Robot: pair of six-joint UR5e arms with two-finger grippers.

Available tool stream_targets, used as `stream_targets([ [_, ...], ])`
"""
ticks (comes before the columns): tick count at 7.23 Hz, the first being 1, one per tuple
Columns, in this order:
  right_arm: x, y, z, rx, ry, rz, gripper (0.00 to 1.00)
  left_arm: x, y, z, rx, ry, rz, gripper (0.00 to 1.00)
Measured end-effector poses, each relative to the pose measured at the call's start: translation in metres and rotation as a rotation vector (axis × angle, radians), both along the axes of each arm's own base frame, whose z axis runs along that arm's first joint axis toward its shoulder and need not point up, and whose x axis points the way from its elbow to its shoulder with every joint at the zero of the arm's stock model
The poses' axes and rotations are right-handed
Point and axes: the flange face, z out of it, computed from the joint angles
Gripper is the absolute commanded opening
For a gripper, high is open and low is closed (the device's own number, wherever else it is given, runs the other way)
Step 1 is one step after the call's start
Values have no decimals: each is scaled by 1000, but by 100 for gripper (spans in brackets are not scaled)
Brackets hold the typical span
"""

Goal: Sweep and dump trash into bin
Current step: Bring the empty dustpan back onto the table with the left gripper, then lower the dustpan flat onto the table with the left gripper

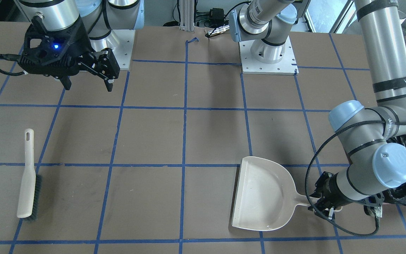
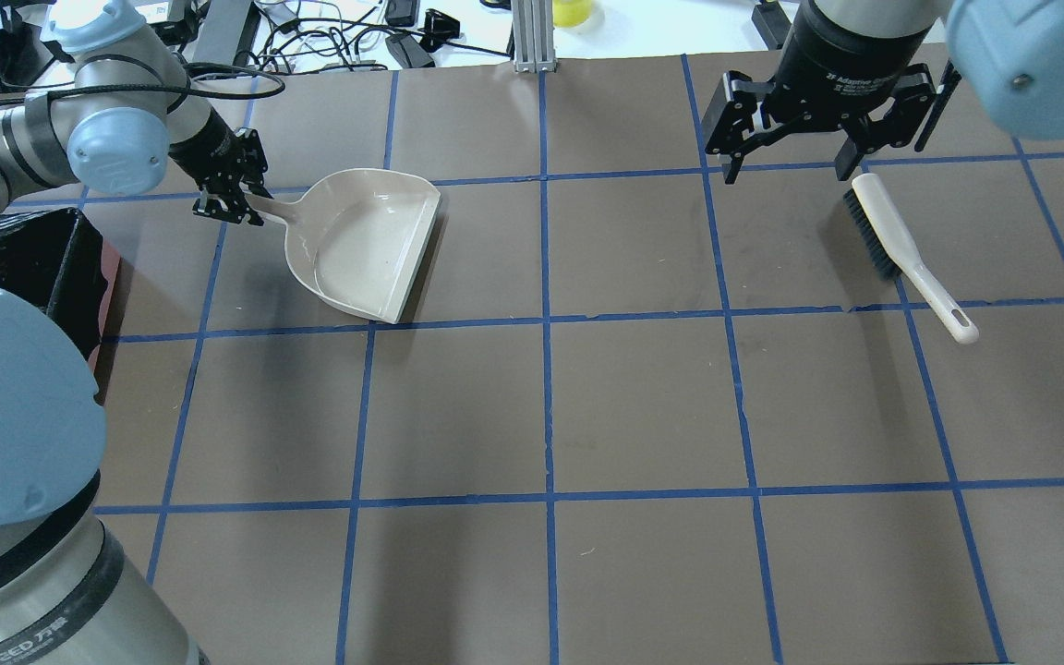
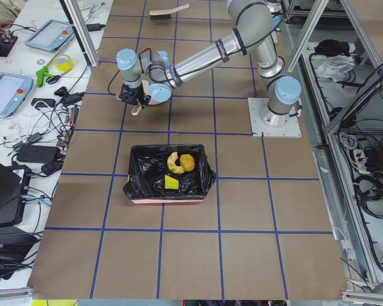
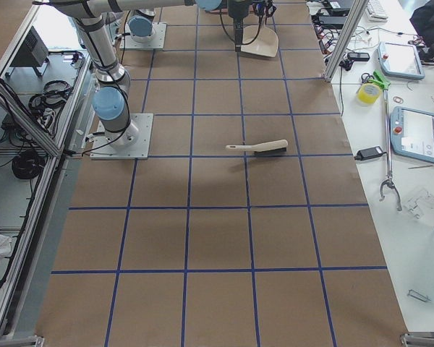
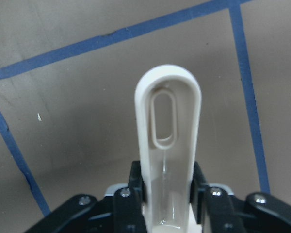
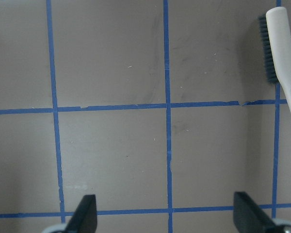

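Overhead exterior is showing left gripper (image 2: pixel 228 196) clamping the dustpan (image 2: pixel 361 249) handle, right gripper (image 2: pixel 788 169) hanging open near the brush (image 2: pixel 892 233). Trash (image 3: pixel 180 164) is lying inside the bin (image 3: pixel 166 201).

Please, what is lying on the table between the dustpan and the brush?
Nothing lies there. In the overhead view the stretch of table between the dustpan and the brush shows only brown surface with blue tape lines.

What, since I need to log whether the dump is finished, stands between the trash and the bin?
Nothing visible. In the left side view the lump, crescent slice and sponge chunk already lie inside the bin. The dustpan, its handle in the left pincer, is empty.
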Motion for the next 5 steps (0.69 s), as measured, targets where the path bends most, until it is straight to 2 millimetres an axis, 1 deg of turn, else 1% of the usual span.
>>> stream_targets([
  [3,0,0,0,1,0,0,100,4,-15,2,-19,-3,24,0],
  [5,0,0,0,1,1,0,100,5,-20,-1,-17,1,71,0],
])
